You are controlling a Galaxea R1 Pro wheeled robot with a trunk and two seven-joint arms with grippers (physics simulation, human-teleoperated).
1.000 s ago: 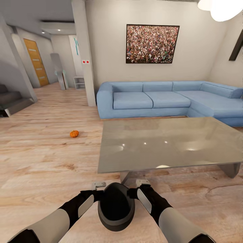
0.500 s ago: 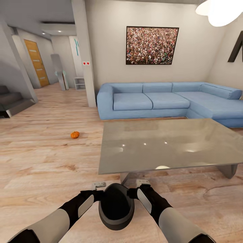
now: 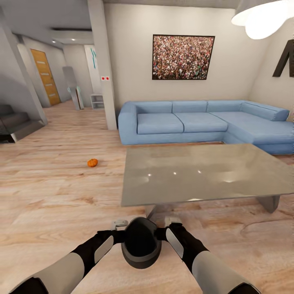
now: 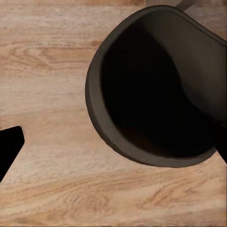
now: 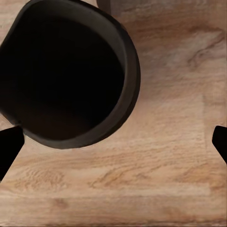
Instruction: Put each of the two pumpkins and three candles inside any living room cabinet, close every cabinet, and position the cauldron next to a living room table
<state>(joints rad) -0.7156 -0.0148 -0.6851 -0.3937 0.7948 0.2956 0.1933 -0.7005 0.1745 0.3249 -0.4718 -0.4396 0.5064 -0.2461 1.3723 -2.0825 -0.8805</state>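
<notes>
A black cauldron [image 3: 140, 243] stands on the wood floor in front of me, between my two forearms, mouth up and tilted. My left gripper [image 3: 120, 227] is at its left side and my right gripper [image 3: 172, 224] at its right. In the left wrist view the cauldron [image 4: 156, 90] sits close beside the widely spread fingers of the left gripper [image 4: 113, 151]. In the right wrist view the cauldron [image 5: 61, 71] sits beside the open right gripper [image 5: 113, 142]. One small orange pumpkin [image 3: 92, 162] lies on the floor to the left of the grey low table [image 3: 196, 171].
The table's near edge is just beyond the cauldron. A blue corner sofa [image 3: 204, 122] stands behind it against the wall. A pillar [image 3: 103, 65] and a hallway with stairs [image 3: 16, 122] lie at the left. Open wood floor stretches around the pumpkin.
The whole view has shifted slightly, so the camera moved. The cauldron now looks a little smaller and higher in the picture between the arms. The pumpkin stays where it was on the floor.
</notes>
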